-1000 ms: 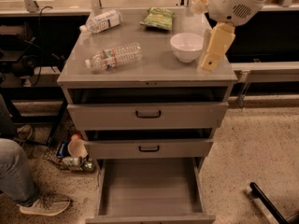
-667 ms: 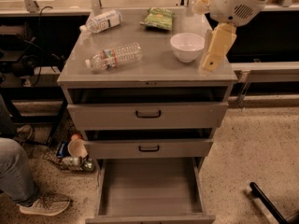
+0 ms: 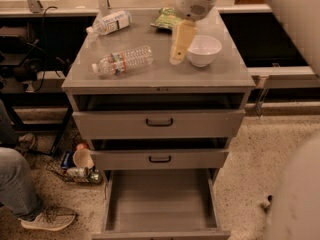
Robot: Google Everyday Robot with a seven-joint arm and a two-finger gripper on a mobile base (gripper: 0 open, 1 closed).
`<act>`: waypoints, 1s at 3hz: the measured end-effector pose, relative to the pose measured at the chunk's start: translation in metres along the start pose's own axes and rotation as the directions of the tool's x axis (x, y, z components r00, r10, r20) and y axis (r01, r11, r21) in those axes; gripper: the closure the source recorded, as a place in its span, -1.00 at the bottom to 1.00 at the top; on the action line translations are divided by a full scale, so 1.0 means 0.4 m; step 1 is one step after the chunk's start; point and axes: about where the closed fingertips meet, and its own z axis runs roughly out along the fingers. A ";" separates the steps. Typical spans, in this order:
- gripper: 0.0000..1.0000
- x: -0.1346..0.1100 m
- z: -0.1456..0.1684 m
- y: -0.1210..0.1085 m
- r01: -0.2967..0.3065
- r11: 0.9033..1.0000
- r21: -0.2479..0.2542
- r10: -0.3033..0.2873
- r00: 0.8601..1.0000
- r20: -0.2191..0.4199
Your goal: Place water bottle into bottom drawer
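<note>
The water bottle lies on its side on the grey cabinet top, left of centre, cap to the left. My gripper hangs over the cabinet top, pointing down, between the water bottle and a white bowl. It is a short way right of the bottle and holds nothing that I can see. The bottom drawer is pulled out wide below, its flat grey floor bare.
A bottle with a large white label and a green bag lie at the back of the top. The two upper drawers with black handles stand slightly open. A person's leg and shoe and cups are on the floor to the left.
My gripper has moved left, from the right side of the white bowl to its left side, closer to the water bottle. The view has not shifted. The bottle has not moved.
</note>
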 end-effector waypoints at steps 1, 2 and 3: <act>-1.00 -0.107 0.107 -0.072 0.098 0.995 -0.003 -0.098 0.994 -0.043; -1.00 -0.172 0.178 -0.093 0.157 0.987 -0.037 -0.158 0.986 -0.050; -1.00 -0.227 0.256 -0.095 0.212 0.971 -0.108 -0.218 0.975 -0.048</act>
